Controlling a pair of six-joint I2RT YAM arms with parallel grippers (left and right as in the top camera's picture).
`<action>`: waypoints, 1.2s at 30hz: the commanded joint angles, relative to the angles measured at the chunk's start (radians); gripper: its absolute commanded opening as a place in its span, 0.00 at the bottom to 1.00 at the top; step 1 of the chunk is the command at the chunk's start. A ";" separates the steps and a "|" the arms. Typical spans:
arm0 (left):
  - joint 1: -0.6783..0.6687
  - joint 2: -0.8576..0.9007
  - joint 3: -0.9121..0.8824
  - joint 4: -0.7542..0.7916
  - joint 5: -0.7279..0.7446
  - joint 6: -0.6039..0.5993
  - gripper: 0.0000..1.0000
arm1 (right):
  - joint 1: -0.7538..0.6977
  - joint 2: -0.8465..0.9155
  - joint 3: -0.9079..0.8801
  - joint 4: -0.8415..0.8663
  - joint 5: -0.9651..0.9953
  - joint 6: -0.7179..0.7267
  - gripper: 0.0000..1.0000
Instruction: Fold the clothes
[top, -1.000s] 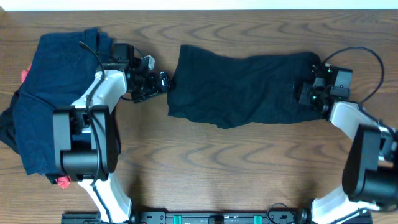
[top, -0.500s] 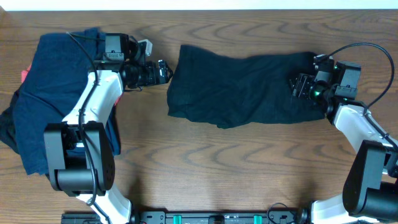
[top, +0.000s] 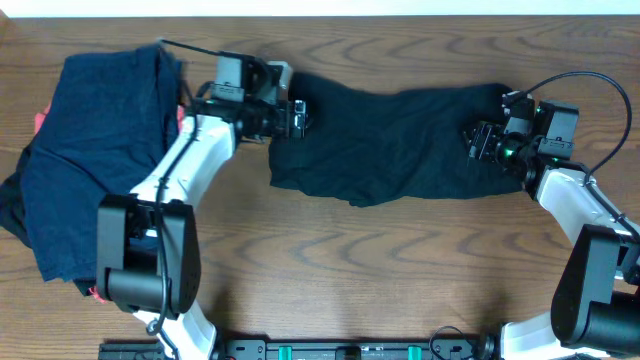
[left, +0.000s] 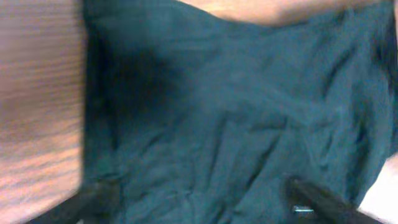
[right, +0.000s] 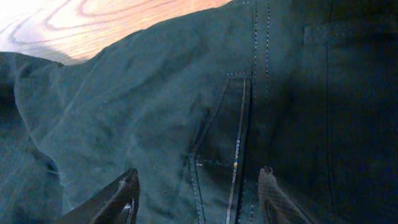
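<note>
- My left arm (top: 185, 165) reaches from the near edge of the tabletop (top: 400, 280) up and across. It puts the left gripper (top: 295, 117) over the left end of the black shorts (top: 390, 145).
- That claw is spread wide with nothing pinched. Can't tell if the tips touch the cloth.
- My right arm (top: 565, 190) bends in from the right edge, with the right gripper (top: 478, 140) over the shorts' right end. Jaws are fairly wide and empty.
- The shorts lie spread out toward the far edge. The navy garment (top: 95, 160) is heaped at the left edge, with the red-orange garment (top: 40, 122) peeking out.
</note>
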 joint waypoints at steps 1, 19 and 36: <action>-0.024 0.043 0.008 0.020 -0.002 0.010 0.27 | -0.004 0.006 -0.001 -0.008 0.007 0.007 0.59; 0.031 0.190 0.008 0.129 0.142 -0.046 0.06 | -0.004 0.006 -0.001 -0.074 0.026 0.011 0.63; 0.084 0.277 0.007 0.121 0.183 -0.008 0.06 | -0.004 0.006 -0.001 -0.114 0.048 0.011 0.64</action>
